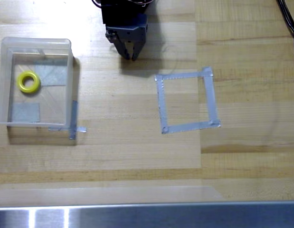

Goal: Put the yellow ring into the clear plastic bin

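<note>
Two jaws pinched together, gripper (pixel 132 56) pointing down the picture.

Just one cam here, straight overhead looking down

It's fixed above the wooden counter (pixel 137 152) and faces flat down on it, far enough off to take in a wide stretch of the top. The arm's base side sits at the top edge of the picture, so the hand (pixel 132 56) reaches downward into frame. A metal strip (pixel 147 216) along the counter's near side runs across the bottom. Clear plastic bin (pixel 4 85) is left, tape square (pixel 160 102) right of centre.
</note>
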Available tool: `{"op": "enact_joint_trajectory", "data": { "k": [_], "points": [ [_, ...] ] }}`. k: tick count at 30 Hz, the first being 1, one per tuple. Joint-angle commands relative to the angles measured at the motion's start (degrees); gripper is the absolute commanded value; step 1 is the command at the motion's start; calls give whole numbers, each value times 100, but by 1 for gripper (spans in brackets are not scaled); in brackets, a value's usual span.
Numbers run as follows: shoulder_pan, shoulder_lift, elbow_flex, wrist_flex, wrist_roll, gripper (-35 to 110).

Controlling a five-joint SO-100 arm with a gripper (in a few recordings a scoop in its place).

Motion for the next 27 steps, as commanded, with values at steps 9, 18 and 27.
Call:
{"op": "enact_joint_trajectory", "data": {
  "k": [9,18,27],
  "points": [
    [-26,53,-53,281,70,3],
    [-26,53,-53,281,70,3],
    [-26,53,-53,281,70,3]
  ]
}}
